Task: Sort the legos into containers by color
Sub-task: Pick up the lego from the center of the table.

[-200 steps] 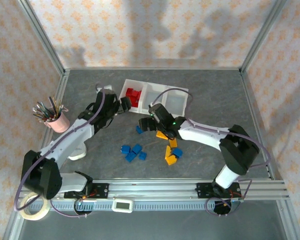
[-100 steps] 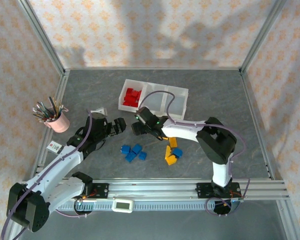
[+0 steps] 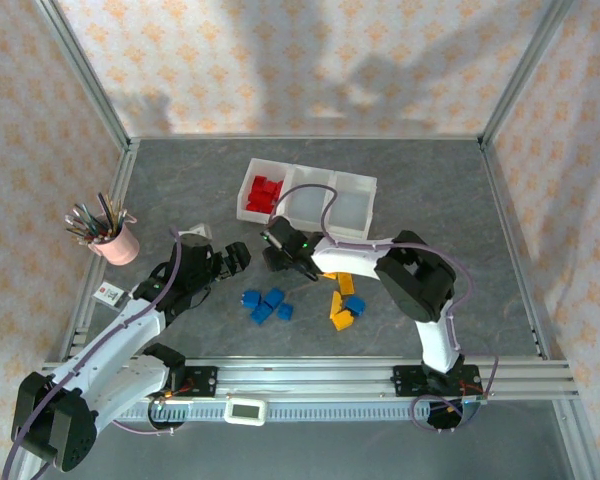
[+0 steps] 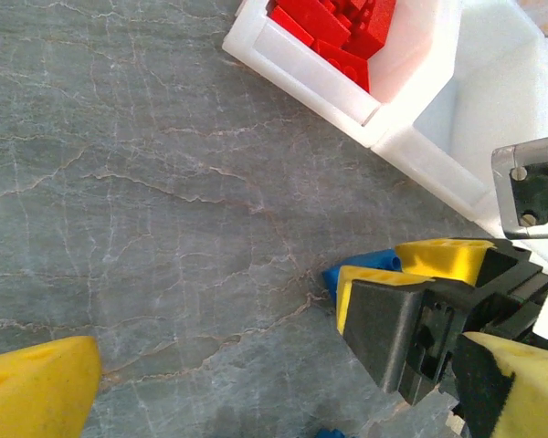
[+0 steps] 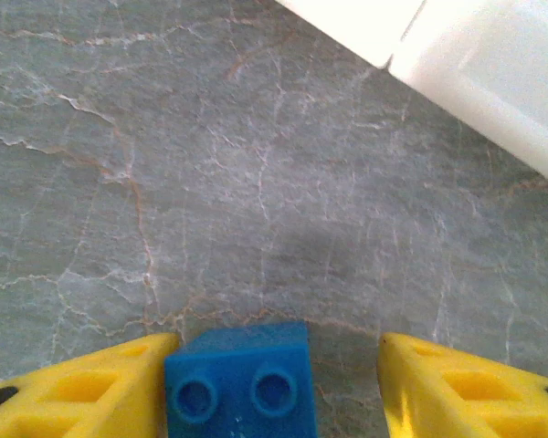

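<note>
The containers (image 3: 311,206) stand in a row at the back, the left one holding red legos (image 3: 265,190). A blue lego (image 5: 242,383) lies on the table between the fingers of my right gripper (image 5: 274,365). The left fingertip touches it and a gap remains at the right one. That right gripper (image 3: 277,255) sits low on the table just in front of the bins. My left gripper (image 3: 235,257) hangs wide open and empty close to its left, facing it. Five blue legos (image 3: 265,303) and yellow-orange legos (image 3: 341,311) lie nearer the front.
A pink cup of pens (image 3: 115,241) stands at the left. A small white object (image 3: 195,235) lies behind my left arm. A roll of tape (image 3: 65,415) rests at the near left corner. Aluminium frame posts border the table.
My left arm drew back from the red bin toward the near left, its jaws wide. My right gripper slid left over a blue lego and its jaws have narrowed round it.
</note>
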Controlling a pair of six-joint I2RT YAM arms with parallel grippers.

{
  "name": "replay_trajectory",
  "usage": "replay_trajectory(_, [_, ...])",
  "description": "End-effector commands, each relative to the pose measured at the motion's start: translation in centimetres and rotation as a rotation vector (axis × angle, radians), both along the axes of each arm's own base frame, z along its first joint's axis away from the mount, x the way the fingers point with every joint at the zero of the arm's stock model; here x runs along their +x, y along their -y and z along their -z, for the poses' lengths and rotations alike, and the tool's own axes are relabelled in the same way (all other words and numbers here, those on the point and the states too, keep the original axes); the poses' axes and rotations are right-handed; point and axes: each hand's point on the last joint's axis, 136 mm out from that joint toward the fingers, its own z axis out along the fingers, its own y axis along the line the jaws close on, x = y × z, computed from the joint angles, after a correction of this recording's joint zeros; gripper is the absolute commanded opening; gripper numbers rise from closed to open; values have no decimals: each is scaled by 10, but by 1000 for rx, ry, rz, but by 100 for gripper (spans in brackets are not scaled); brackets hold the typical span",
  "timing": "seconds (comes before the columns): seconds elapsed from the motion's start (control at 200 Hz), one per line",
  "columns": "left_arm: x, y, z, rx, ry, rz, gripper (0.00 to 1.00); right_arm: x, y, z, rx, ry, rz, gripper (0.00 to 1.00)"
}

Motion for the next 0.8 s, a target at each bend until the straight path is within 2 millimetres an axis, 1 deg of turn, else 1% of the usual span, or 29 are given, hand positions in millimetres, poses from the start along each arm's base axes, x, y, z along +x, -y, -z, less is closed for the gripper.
replay_trajectory(0.0, [1,2,2,-20,7,-2,99,5,-4,-2,-21,20,-1,54])
replay_trajectory(0.25, [-1,1,-1,-23,11,-1,99,4,-7,0,-15,12,-11,37])
replay_trajectory(0.39, [0,5,-8,-43,26,9,99,5,-5,-8,-12,21,-6,29])
replay_trajectory(0.5, [1,8,-17,-61,44,22,99,5,-3,-29,14,52,1,27])
replay_trajectory(0.611, [4,12,-26,-77,61,35,99,10,3,-57,41,102,27,26])
replay_trajectory(0.706, [8,16,-37,-88,82,48,99,19,15,-82,61,136,71,27])
replay_trajectory(0.791, [14,19,-49,-100,113,59,99,31,30,-98,89,151,119,27])
